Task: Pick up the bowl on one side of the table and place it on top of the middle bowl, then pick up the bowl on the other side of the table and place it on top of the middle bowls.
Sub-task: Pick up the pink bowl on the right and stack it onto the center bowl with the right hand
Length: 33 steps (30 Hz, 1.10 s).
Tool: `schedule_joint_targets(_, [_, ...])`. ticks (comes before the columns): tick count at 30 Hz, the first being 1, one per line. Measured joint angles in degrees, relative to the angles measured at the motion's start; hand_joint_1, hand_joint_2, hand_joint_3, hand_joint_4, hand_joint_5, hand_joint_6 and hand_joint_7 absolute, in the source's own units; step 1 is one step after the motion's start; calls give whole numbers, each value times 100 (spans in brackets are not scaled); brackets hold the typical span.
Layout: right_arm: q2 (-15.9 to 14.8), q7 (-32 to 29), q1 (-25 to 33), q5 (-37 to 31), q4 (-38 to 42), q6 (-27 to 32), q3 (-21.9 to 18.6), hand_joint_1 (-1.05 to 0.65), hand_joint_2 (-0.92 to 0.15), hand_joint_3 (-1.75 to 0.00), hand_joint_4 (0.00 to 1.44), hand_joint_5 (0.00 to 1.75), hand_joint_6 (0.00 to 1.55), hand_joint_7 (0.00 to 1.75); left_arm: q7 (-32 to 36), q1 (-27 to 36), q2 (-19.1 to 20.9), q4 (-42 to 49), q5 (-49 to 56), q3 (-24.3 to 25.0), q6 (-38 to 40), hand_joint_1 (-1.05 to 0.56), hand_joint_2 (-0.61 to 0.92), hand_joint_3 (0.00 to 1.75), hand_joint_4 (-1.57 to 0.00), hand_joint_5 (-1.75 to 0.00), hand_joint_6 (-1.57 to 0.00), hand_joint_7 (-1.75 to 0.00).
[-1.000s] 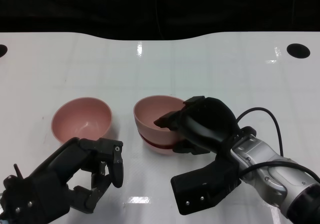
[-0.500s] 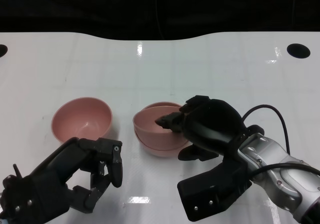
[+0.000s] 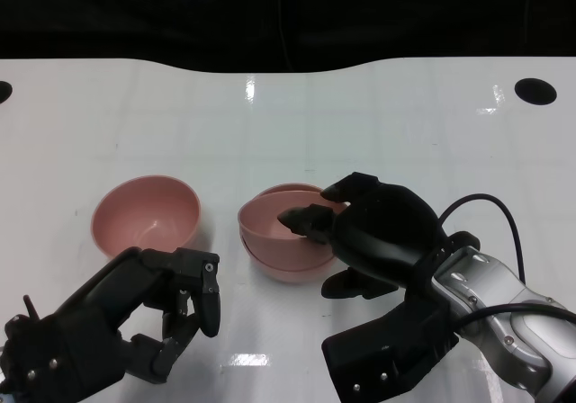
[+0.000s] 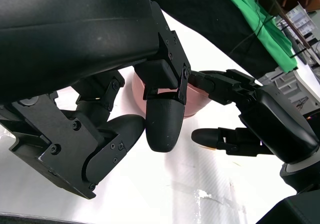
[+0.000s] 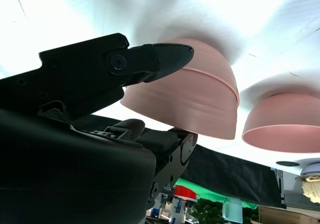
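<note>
At the near edge of the white desk (image 3: 378,106), the left robot hand (image 3: 135,317) hovers low with its fingers curled closed and nothing between them. The left wrist view shows the same: black fingers (image 4: 162,121) bent and closed together, gripping nothing.

Beside it, to the right, the right robot hand (image 3: 373,232) reaches in from the near right on its silver forearm (image 3: 504,317). Its fingertips (image 3: 301,216) hook over the near right rim of the top bowl (image 3: 279,228), while a thumb (image 3: 346,284) lies low by the bowl's outer wall. In the right wrist view one finger (image 5: 155,59) lies against the wall of the stack (image 5: 192,99), but whether the hand truly pinches the rim or only rests on it I cannot tell.

The top bowl, pink, sits nested in the middle bowl (image 3: 288,270), whose rim shows as a thin edge just below it; the pair stands at the desk's centre.

Left of the stack and apart from it stands the third bowl (image 3: 147,216), also pink, upright, just beyond the left robot hand's fingers and untouched.

Farther back the desk runs bare-white to a dark hole (image 3: 535,91) near its far right corner, and a black backdrop (image 3: 288,12) beyond.
</note>
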Motion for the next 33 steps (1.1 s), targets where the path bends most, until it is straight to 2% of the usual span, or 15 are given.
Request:
schedule_joint_targets(4, [-15,-344,130,-234,-11,34,10,-76,-92,-25,8,39,29,0,0,0,0,-2,-2,0,9,-14,34,145,-88,-175,-80,-160])
schedule_joint_targets(7, [-19,-523,304,-369,-9,59,38,-75,-92,-25,6,40,28,0,0,1,1,-2,-2,2,16,-14,34,145,-89,-175,-80,-160])
schedule_joint_targets(16, [-23,-564,333,-396,-9,64,38,-75,-92,-25,3,44,27,0,0,1,1,-4,-3,1,25,-14,34,145,-89,-175,-80,-160])
schedule_joint_targets(19, [-14,-741,356,-474,139,89,62,-75,-92,-27,0,46,24,0,0,2,5,-27,-2,2,58,-15,35,144,-88,-175,-80,-160])
schedule_joint_targets(33, [18,-854,424,-527,370,127,119,-75,-92,-27,0,48,25,1,-1,0,14,40,-1,2,-27,-14,34,145,-88,-175,-79,-161])
